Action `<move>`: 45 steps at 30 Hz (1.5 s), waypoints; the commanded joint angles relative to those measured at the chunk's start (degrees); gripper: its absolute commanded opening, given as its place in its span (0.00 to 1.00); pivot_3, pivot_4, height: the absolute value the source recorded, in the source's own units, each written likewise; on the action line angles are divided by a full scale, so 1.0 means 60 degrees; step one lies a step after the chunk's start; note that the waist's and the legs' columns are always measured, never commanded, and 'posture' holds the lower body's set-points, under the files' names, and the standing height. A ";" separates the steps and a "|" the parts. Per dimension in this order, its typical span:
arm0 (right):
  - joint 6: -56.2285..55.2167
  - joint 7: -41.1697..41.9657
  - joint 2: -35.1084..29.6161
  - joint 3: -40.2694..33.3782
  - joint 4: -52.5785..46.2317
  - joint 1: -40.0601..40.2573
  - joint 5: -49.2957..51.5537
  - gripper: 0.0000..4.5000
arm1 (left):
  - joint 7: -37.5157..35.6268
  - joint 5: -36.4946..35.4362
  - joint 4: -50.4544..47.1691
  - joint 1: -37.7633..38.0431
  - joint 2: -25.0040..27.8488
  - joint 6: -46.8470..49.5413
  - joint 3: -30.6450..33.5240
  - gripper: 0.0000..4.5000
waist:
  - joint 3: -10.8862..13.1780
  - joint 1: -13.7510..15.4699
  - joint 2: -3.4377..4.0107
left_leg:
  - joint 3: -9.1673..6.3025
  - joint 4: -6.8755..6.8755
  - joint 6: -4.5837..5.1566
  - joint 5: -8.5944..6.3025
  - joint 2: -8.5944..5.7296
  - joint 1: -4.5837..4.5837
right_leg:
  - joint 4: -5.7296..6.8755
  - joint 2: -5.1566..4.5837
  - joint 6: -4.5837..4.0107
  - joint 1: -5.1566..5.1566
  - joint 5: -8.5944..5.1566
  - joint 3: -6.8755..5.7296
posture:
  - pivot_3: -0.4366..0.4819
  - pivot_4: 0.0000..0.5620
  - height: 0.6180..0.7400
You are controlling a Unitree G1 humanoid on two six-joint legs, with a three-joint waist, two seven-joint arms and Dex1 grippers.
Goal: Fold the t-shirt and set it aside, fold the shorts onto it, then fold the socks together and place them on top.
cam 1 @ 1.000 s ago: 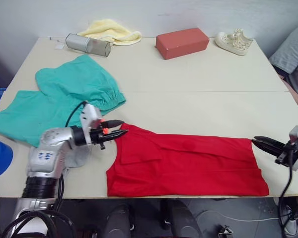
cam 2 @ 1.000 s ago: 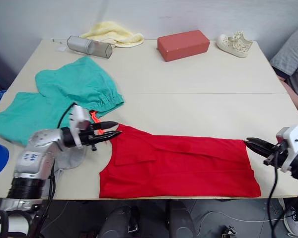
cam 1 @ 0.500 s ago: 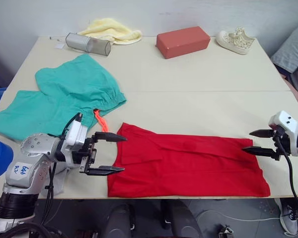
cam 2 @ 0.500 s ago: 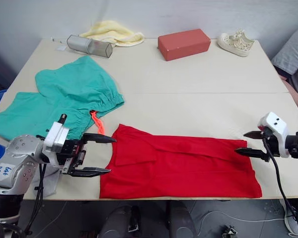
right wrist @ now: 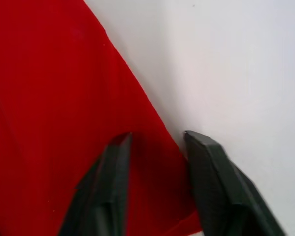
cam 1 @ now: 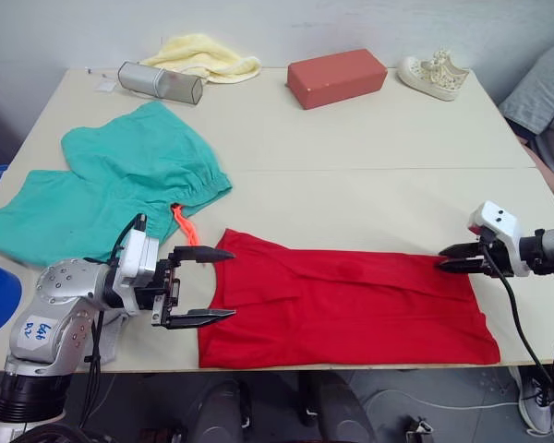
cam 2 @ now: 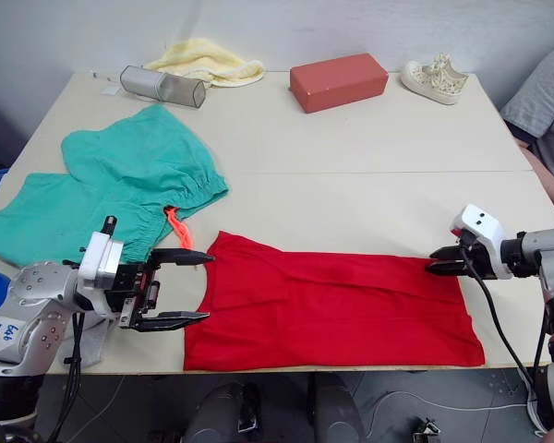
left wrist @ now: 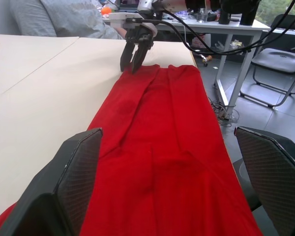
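Folding the t-shirt (cam 1: 351, 309) looks like the step in hand: it lies as a long narrow band along the table (cam 1: 369, 148) front edge, w/ shorts (cam 1: 111, 185) spread flat at the far left, untouched. Left claw (cam 1: 206, 286) gapes wide just off the shirt's left end, straddling that edge, not gripping. Right claw (cam 1: 443, 265) sits at the far right corner, fingers (right wrist: 206, 182) a narrow gap apart over the hem, not yet pinched. Next move prob needs only the right claw to close on its corner, then shift that end back across the table.
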 commanded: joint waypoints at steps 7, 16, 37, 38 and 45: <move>-0.2135 -0.1089 0.0366 0.0156 0.1366 -0.1516 -0.1080 0.00 | 0.0691 0.0184 0.0119 -0.0117 -0.0421 -0.0448 0.0100 1.00 | 0.0001 -0.0173 0.0001 | 0.0008 0.0010 0.0002 0.0002 -0.0003 0.0001 | 0.0008 -0.0001 0.0006 0.0000 0.0003 0.0006 | 0.48 0.27 1.00; -0.5059 -0.3806 0.1225 0.0466 0.3779 -0.3301 -0.2570 0.00 | 0.1451 0.0437 0.0270 -0.0182 -0.0885 -0.0675 0.0055 1.00 | 0.0003 -0.0288 0.0003 | 0.0017 0.0013 -0.0013 0.0010 0.0000 0.0005 | 0.0020 0.0010 0.0007 -0.0003 0.0004 0.0013 | 0.48 0.27 1.00; 0.0709 -0.1754 0.0031 -0.4314 -0.2871 0.0969 0.2906 1.00 | 0.1729 0.0796 0.1389 -0.1201 -0.0847 -0.0366 -0.0256 1.00 | 0.0005 -0.0108 0.0009 | 0.0016 0.0021 -0.0015 0.0012 0.0021 0.0005 | 0.0023 0.0029 0.0015 0.0000 0.0008 0.0029 | 0.48 0.27 1.00; 0.1517 -0.1808 -0.0019 -0.4905 -0.4007 0.1921 0.3423 1.00 | 0.1630 0.0859 0.1583 -0.1420 -0.0791 -0.0401 -0.0297 1.00 | 0.0004 -0.0054 0.0010 | 0.0007 0.0019 -0.0018 0.0012 0.0023 0.0005 | 0.0023 0.0030 0.0014 0.0002 0.0007 0.0021 | 0.48 0.27 1.00; 0.6813 -0.3875 0.0853 -0.8795 -0.8695 0.6378 0.6676 1.00 | 0.0878 0.1585 0.3232 -0.3174 -0.0810 -0.1155 -0.0901 1.00 | 0.0000 0.0164 0.0012 | -0.0002 0.0002 -0.0003 -0.0004 0.0013 0.0006 | 0.0003 0.0027 0.0011 0.0010 0.0011 0.0019 | 0.48 0.27 1.00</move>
